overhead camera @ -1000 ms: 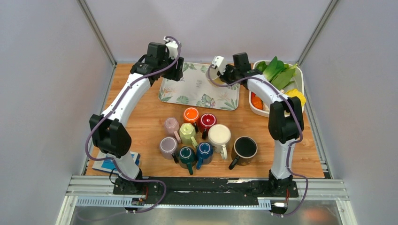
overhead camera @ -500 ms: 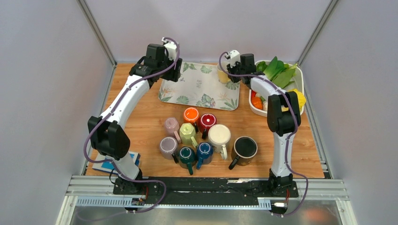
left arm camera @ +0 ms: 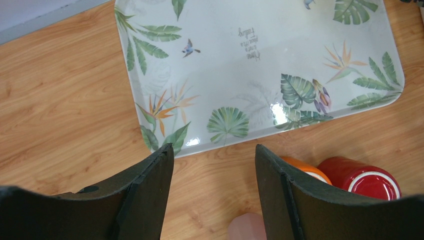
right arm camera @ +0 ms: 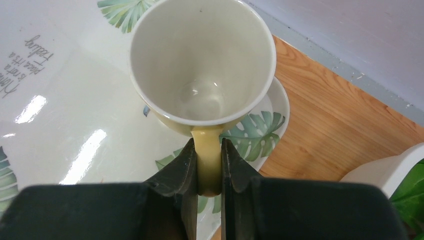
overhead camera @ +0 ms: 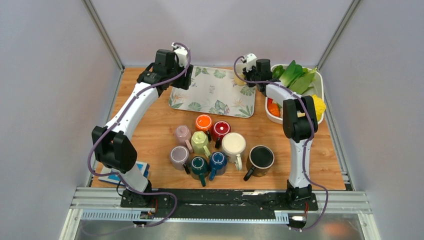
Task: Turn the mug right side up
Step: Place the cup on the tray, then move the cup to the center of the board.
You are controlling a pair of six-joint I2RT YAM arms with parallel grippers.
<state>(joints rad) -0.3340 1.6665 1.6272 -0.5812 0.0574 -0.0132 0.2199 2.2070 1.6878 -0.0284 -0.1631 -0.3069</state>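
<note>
Pinching the mug (right arm camera: 202, 60) by its handle with the right gripper (right arm camera: 207, 167), mouth facing up, over the far right corner of the tray (right arm camera: 45, 115). Hovering the left gripper (left arm camera: 212, 160) spread and empty above the left end. Seemingly finishing the turn; next needing a gentle lowering, base flat, before letting go.

right gripper (right arm camera: 207, 155) swung to far corner of tray (right arm camera: 60, 105), yellow mug (right arm camera: 202, 65) seemingly turned upright

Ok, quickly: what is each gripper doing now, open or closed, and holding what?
Left gripper: open, holding nothing.
Right gripper: closed on the handle of the pale yellow mug.
</note>
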